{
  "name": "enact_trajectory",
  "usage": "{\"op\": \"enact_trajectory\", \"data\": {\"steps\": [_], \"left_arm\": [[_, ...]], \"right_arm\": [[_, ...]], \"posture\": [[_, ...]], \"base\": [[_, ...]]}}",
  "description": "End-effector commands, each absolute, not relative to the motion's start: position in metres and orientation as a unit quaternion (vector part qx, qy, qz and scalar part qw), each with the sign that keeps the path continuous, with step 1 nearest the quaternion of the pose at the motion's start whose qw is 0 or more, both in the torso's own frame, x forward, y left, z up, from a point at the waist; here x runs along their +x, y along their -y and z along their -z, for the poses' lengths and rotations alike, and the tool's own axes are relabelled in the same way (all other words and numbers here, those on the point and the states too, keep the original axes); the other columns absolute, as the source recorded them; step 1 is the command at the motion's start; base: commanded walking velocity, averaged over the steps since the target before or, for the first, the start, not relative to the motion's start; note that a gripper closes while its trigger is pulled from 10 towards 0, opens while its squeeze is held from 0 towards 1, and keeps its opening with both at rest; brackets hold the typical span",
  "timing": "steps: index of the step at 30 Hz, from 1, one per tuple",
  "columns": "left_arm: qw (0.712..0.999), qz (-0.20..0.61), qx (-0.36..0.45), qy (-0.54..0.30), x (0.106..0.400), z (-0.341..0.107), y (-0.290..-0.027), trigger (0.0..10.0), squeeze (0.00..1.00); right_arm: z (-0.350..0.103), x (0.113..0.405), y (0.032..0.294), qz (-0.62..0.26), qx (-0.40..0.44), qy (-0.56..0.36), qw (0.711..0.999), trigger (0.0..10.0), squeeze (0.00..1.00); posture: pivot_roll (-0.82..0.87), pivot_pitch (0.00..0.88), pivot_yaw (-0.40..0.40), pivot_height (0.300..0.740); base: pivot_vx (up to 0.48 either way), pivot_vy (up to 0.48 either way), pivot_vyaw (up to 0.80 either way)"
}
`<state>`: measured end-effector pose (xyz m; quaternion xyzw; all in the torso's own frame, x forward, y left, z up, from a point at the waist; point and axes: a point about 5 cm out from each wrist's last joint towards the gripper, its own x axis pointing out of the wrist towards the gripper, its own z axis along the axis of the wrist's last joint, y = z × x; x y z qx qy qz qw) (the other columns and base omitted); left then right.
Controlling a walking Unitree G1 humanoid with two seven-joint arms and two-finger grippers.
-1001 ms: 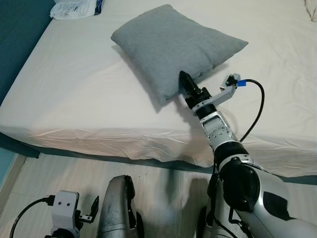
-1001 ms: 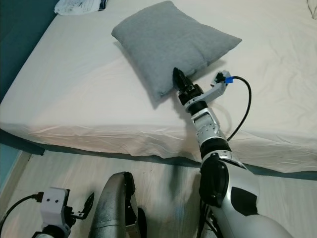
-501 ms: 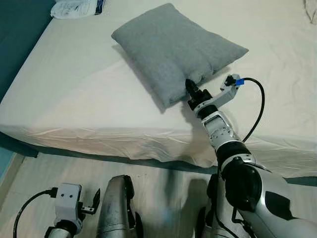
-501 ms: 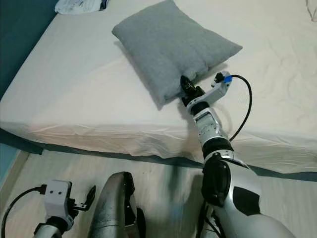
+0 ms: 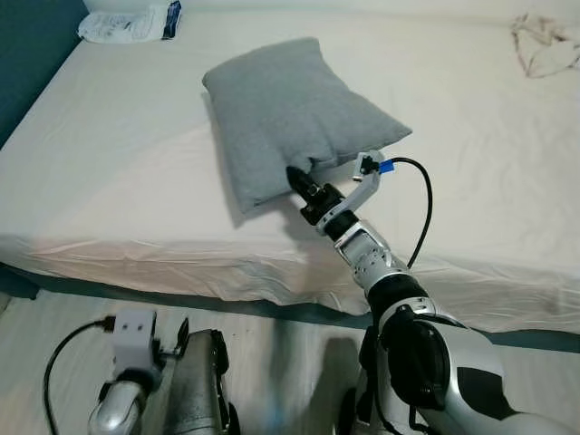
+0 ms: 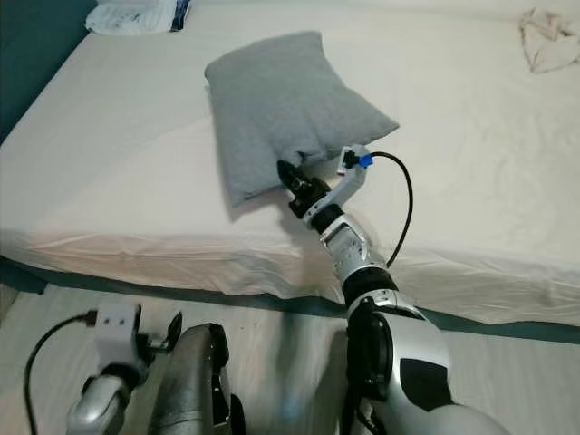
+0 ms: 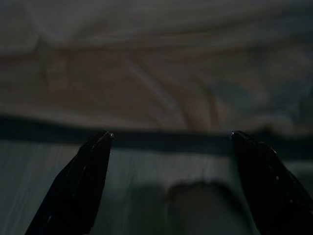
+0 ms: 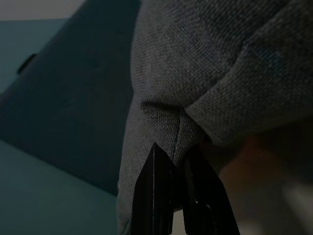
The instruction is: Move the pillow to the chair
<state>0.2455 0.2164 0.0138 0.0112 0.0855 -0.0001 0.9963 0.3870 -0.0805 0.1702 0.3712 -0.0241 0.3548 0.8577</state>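
Now the grey pillow [image 5: 292, 113] lies on the white bed [image 5: 118, 172], its near edge lifted. The right gripper [image 5: 299, 178] has its fingers [image 8: 155, 186] pinching that edge's seam. The left gripper [image 7: 171, 142], fingers spread, hangs low over the floor [image 6: 507, 362].

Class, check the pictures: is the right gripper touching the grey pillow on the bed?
Touching. The right wrist view shows the right gripper with its fingers pinched on a fold of the grey pillow; fabric is caught between them.
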Motion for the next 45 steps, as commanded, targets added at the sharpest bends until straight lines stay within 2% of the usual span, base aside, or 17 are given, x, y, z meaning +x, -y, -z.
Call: {"op": "enact_trajectory", "data": {"steps": [1,8,16,27,36,42,45], "left_arm": [[0.995,-0.021,-0.002,-0.101,0.241,-0.005,-0.220,10.0,0.00],[0.995,-0.040,-0.017,-0.090,0.258,-0.011,-0.221,10.0,0.00],[0.991,-0.054,-0.025,-0.116,0.254,0.000,-0.219,10.0,0.00],[0.981,-0.089,-0.022,-0.169,0.241,0.019,-0.224,10.0,0.00],[0.972,-0.109,-0.018,-0.207,0.234,0.029,-0.227,10.0,0.00],[0.954,-0.128,-0.014,-0.269,0.212,0.048,-0.228,10.0,0.00],[0.949,-0.134,-0.012,-0.286,0.206,0.053,-0.229,10.0,0.00]], "right_arm": [[-0.174,0.385,0.076,-0.387,0.364,0.033,0.847,0.0,0.00],[-0.212,0.391,0.074,-0.433,0.363,0.083,0.821,0.0,0.00],[-0.236,0.391,0.068,-0.475,0.358,0.114,0.796,0.0,0.00],[-0.212,0.376,0.040,-0.522,0.339,0.068,0.780,0.0,0.00],[-0.208,0.373,0.033,-0.526,0.330,0.053,0.782,0.0,0.00],[-0.223,0.368,0.025,-0.559,0.337,0.075,0.753,0.0,0.00],[-0.226,0.367,0.024,-0.567,0.334,0.078,0.749,0.0,0.00]], "posture": [[0.11,0.155,-0.042,0.556],[0.09,0.077,-0.077,0.584],[0.09,0.058,-0.090,0.613],[0.09,0.045,-0.095,0.661],[0.08,0.036,-0.098,0.689],[0.08,0.024,-0.103,0.718],[0.08,0.023,-0.106,0.727]], "base": [[0.000,0.000,0.00],[0.000,0.000,0.00],[0.000,0.000,0.00],[0.000,0.000,0.00],[0.000,0.000,0.00],[0.000,0.000,0.00],[0.000,0.000,0.00]]}}
